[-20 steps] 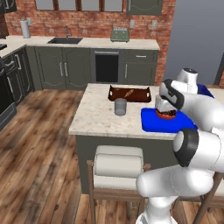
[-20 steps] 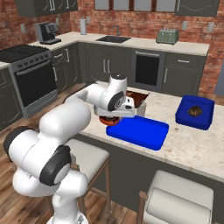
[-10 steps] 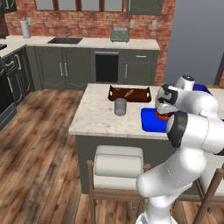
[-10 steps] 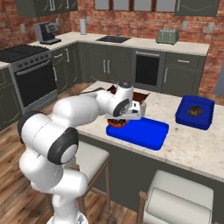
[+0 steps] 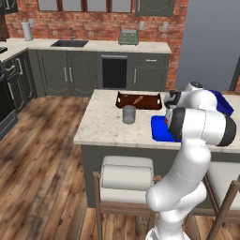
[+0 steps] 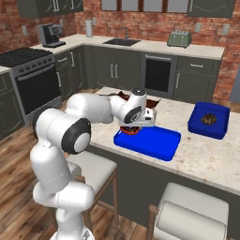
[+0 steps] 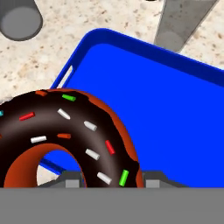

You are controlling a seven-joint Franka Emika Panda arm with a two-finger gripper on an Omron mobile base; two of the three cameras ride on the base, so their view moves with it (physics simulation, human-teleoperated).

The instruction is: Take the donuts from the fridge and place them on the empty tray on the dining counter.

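Note:
The chocolate donut [image 7: 89,131], with coloured sprinkles, sits between my gripper's [image 7: 111,177] fingertips, and the gripper is shut on it. It hangs just over the left end of the bright blue tray [image 7: 170,113], partly past the rim. From the right base view the donut [image 6: 129,130] is under the gripper [image 6: 133,126], at the tray's [image 6: 152,143] left corner on the dining counter [image 6: 206,157]. The tray [image 5: 158,129] is half hidden by my arm in the left base view. The fridge [image 5: 211,47] stands at the back right.
A grey cup [image 5: 129,114] and a dark brown tray [image 5: 138,101] stand left of the blue tray. A darker blue tray [image 6: 208,121] holding a dark round item sits to the right. Cushioned stools [image 6: 192,213] line the counter's near side.
My arm has swung forward and the gripper has carried the donut a little right and down, to the blue tray's left end. The grip is unchanged.

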